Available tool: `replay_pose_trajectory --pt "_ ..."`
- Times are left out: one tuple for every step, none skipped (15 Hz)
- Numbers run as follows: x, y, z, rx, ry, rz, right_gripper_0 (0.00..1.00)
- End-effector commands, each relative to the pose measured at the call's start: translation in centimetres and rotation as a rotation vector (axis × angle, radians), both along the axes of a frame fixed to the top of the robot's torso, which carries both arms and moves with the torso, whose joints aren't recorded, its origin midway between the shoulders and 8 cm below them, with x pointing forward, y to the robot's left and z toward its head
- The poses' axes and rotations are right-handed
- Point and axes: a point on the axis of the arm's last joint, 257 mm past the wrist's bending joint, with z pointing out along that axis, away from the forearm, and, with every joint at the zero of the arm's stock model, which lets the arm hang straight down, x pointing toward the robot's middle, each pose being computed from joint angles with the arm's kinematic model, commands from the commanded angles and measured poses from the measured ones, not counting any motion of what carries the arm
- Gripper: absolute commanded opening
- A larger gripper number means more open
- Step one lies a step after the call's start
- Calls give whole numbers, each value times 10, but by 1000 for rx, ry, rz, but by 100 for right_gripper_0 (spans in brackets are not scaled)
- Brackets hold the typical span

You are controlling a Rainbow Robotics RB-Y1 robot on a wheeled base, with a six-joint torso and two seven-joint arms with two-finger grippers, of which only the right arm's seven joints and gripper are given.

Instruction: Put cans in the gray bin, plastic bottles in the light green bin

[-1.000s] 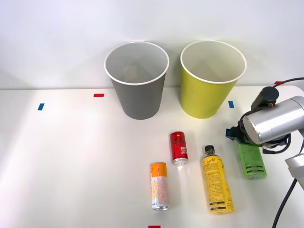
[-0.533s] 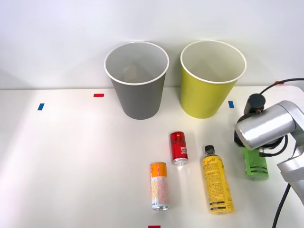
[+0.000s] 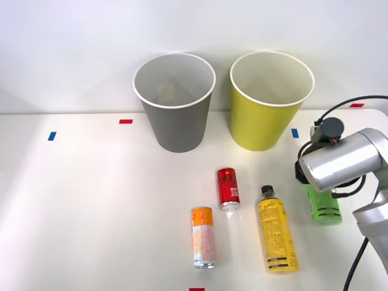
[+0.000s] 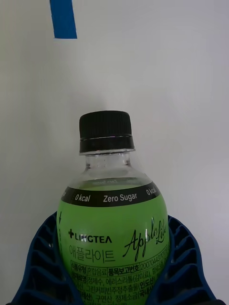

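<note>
Since the earlier frames, the right arm's silver wrist has been shifted slightly, and the green bottle [image 3: 324,206] beneath it has been moved a little toward the upper part of the frame at the right edge of the front view. Most of that bottle is covered there by the wrist; only its lower labelled body is seen, below and right of the light green bin [image 3: 267,115].

From the right wrist view, what the front view hides is supplied: the right gripper [image 4: 112,267] is closed around the green bottle's [image 4: 113,238] body, one blue ribbed finger [image 4: 40,262] pressed against each side of the label. The bottle's black cap [image 4: 105,131] is seen pointing away from the fingers over the white table [image 4: 181,95], with a blue tape mark [image 4: 63,18] beyond it at the upper left of that picture.

Only from the front view can the rest of the layout be read. The gray bin [image 3: 176,121] stands upright at upper centre, the light green bin just to its right, the two apart. The red can [image 3: 228,188] lies below the gap between them. The orange-topped can [image 3: 203,237] lies lower and to the left of it. The yellow bottle [image 3: 277,236] lies at lower right of centre, cap toward the bins, between the cans and the green bottle.
</note>
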Motion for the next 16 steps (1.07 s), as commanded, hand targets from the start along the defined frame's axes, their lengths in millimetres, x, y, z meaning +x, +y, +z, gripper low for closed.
replay_pose_trajectory --pt "2 26 45 55 -81 196 0" --pt "0 34 54 75 -108 237 0" --pt "-2 38 65 78 -144 276 0" --pt "-7 43 75 91 -192 311 0" --pt "-9 45 88 88 -252 329 0" --pt "-10 48 97 88 -299 342 0" --pt "-12 54 109 94 -356 356 0" --pt "-14 55 116 96 -395 359 0" --pt "-16 56 124 97 -433 366 0" --pt "-20 59 135 103 -488 376 0" --pt "-22 63 145 118 -532 385 0" --pt "-23 73 157 160 -580 408 0" --pt "-23 78 169 200 -616 423 0" --pt "-23 84 183 246 -661 434 0" --pt "-24 93 200 289 -713 455 0" --pt "-25 99 214 314 -753 470 0"
